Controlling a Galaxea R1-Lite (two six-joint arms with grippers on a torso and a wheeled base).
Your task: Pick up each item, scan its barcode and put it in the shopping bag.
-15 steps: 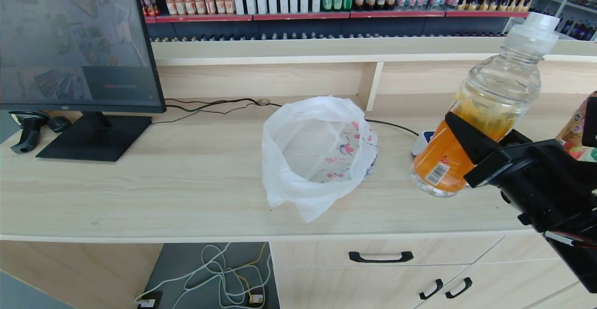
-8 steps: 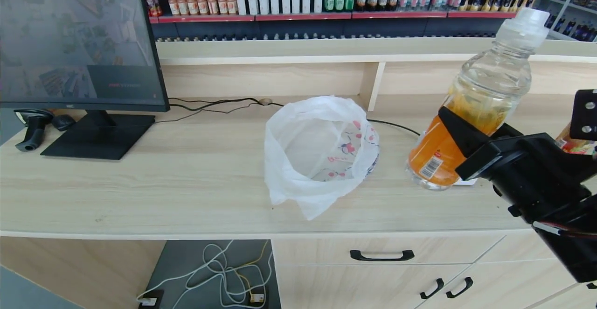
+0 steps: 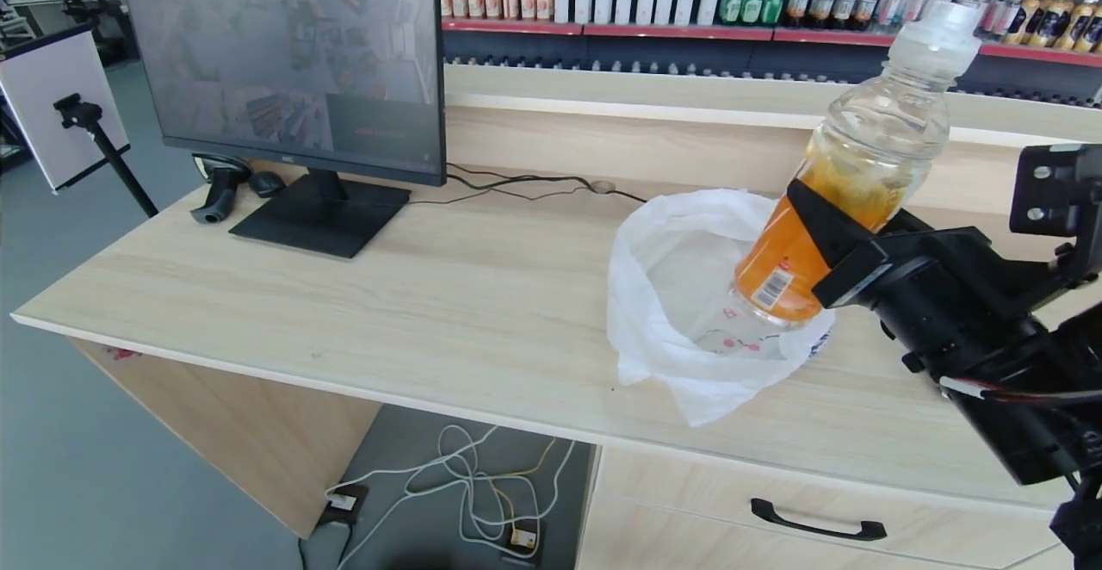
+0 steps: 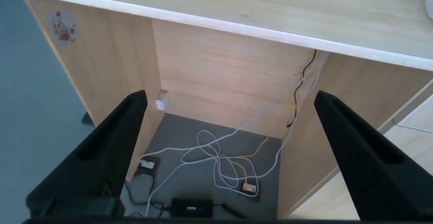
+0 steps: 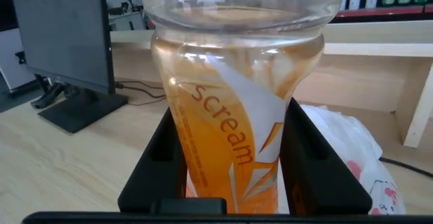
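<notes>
An orange drink bottle (image 3: 844, 174) with a white cap and a barcode label is held tilted in my right gripper (image 3: 839, 238), which is shut on its middle. The bottle's base hangs over the open mouth of the white shopping bag (image 3: 680, 312) on the counter. In the right wrist view the bottle (image 5: 237, 116) stands between the black fingers (image 5: 162, 156), with the bag (image 5: 358, 149) behind it. My left gripper (image 4: 230, 156) is open below the counter edge, holding nothing, above cables on the floor.
A monitor (image 3: 293, 62) on a stand sits at the counter's back left, with a handheld scanner (image 3: 215, 191) beside it. Cables (image 3: 525, 187) run along the back of the counter. Shelves of bottles (image 3: 689, 2) line the far wall. A drawer handle (image 3: 818, 523) shows below.
The camera has swung left, shifting the whole scene right. My right gripper has carried the bottle from beside the bag to over its opening.
</notes>
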